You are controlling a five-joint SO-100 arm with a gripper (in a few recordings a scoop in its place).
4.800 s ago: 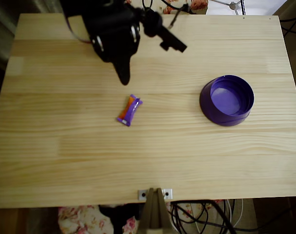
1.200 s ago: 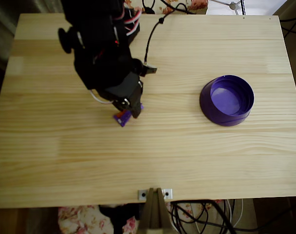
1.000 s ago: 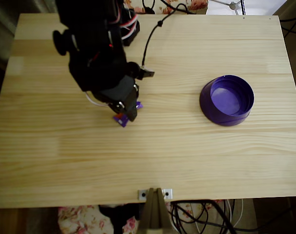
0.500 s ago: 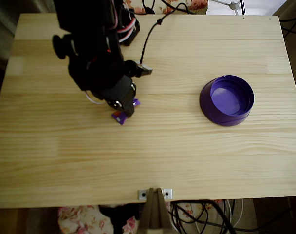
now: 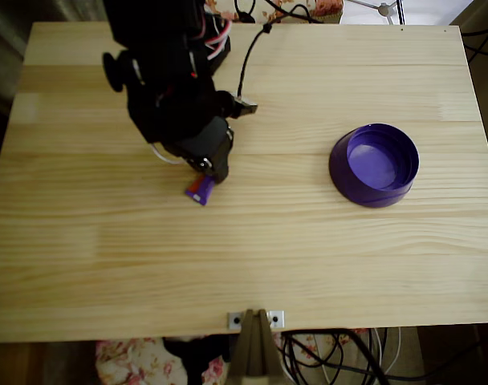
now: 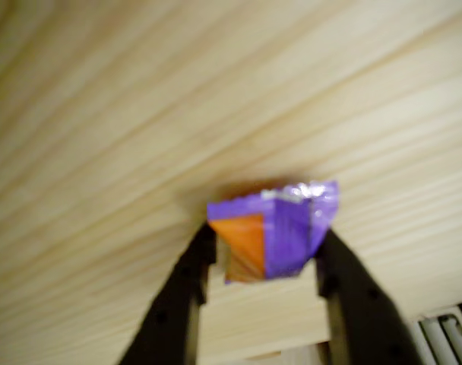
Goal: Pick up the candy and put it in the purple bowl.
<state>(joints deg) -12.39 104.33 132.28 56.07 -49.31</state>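
The candy (image 6: 276,232), purple-wrapped with an orange stripe, sits between my two black fingers (image 6: 187,289) in the wrist view. My gripper (image 6: 261,255) is closing on it. From overhead, the black arm covers most of the candy; only its lower purple end (image 5: 199,190) sticks out below my gripper (image 5: 210,172), left of the table's middle. Whether the candy still touches the wood I cannot tell. The purple bowl (image 5: 374,164) stands upright at the right, well apart from the arm, its violet inside bare.
The light wooden table (image 5: 252,257) spreads wide in front of and between the arm and the bowl. A black cable (image 5: 250,56) loops from the arm toward the back edge. A metal bracket (image 5: 255,320) sits at the front edge.
The arm came down from the back onto the candy and is closing its fingers on it. In the last half second the arm and candy shifted slightly right.
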